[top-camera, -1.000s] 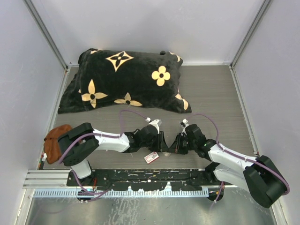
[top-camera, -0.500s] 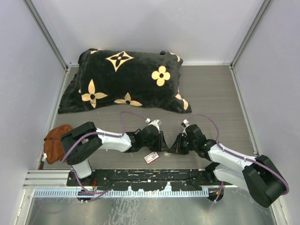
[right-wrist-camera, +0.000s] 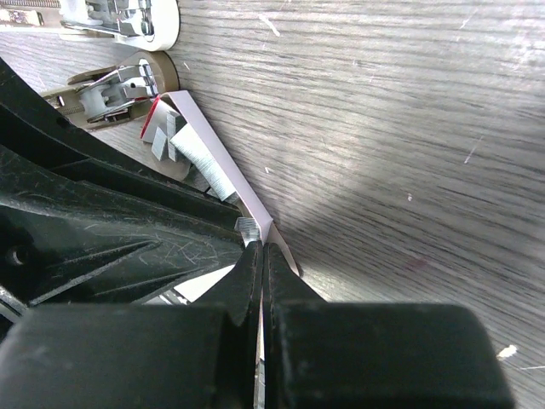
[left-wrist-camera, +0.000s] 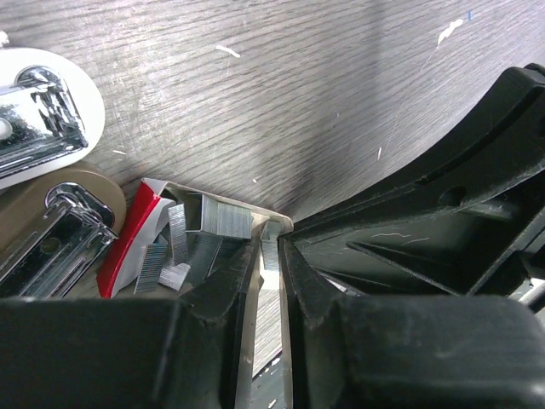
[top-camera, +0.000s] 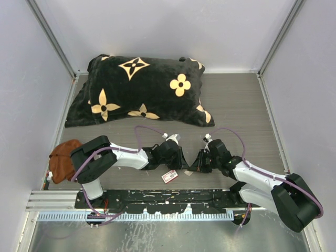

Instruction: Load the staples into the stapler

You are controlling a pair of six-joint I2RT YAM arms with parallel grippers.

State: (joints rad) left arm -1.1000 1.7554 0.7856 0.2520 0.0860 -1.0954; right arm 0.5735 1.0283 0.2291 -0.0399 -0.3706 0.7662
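Note:
The staples (left-wrist-camera: 217, 220) are silvery strips in a small grey tray, beside the red-and-white box flap (left-wrist-camera: 126, 240). The stapler (left-wrist-camera: 51, 228), white and tan with chrome rails, lies just beyond them and also shows in the right wrist view (right-wrist-camera: 119, 89). My left gripper (left-wrist-camera: 271, 252) is slightly open around the tray's thin wall, with a staple strip at its tips. My right gripper (right-wrist-camera: 262, 247) is shut on the tray's pale edge from the other side, next to a short strip (right-wrist-camera: 249, 227). From above, both grippers (top-camera: 184, 160) (top-camera: 195, 164) meet tip to tip and hide the tray. The red-and-white box (top-camera: 169, 176) lies just in front.
A large black pillow (top-camera: 139, 89) with gold flowers fills the back left. A brown cloth (top-camera: 62, 157) lies by the left wall. The black mounting rail (top-camera: 157, 199) runs along the near edge. Grey walls close in both sides.
Almost nothing: both grippers stay together at the tray, and the left arm has shifted very slightly.

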